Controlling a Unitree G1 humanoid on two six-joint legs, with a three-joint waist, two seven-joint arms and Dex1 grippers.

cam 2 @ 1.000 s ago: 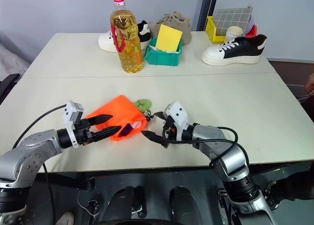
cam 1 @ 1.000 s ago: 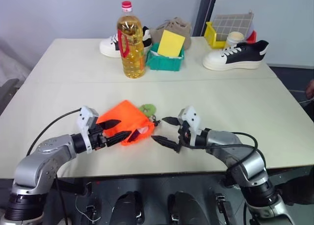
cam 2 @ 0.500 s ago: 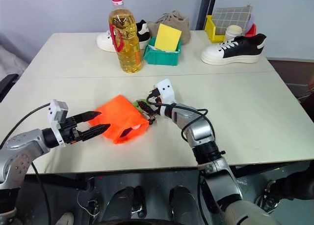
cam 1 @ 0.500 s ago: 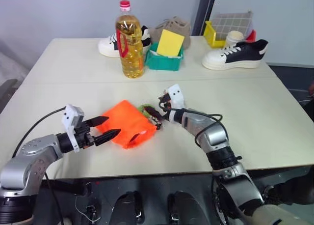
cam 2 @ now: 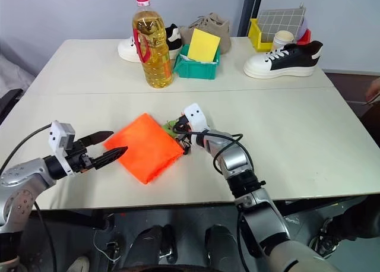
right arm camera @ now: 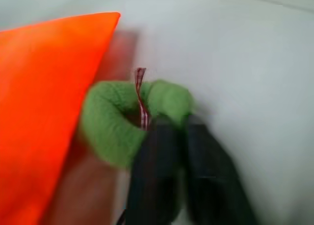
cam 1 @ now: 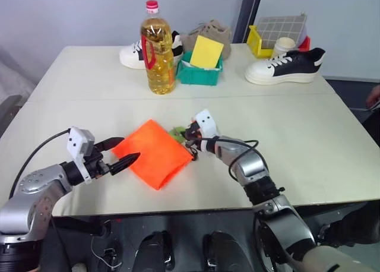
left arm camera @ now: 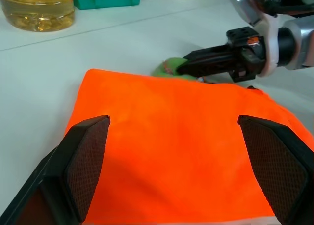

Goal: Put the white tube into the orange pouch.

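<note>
The orange pouch is soft matt cloth, its green ring fuzzy like felt, on a smooth matt table, near a glossy clear plastic oil bottle.

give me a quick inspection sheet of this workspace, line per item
surface: pale beige table, a seam line across it.
job's things: bright orange soft fabric pouch lies flat near the front edge, its small green ring-shaped disc beside its corner; white tube: nothing seen.
clutter: big yellow oil bottle, green bin with a yellow card, yellow bin, black-and-white sneaker, second sneaker and a tan shoe at the back.
grippers: left gripper jaws open, facing the pouch, apart from it; right gripper jaws shut at the green disc.
cables: black cable along the left arm, another looped on the right arm.
surroundings: grey wall, dark post.
</note>
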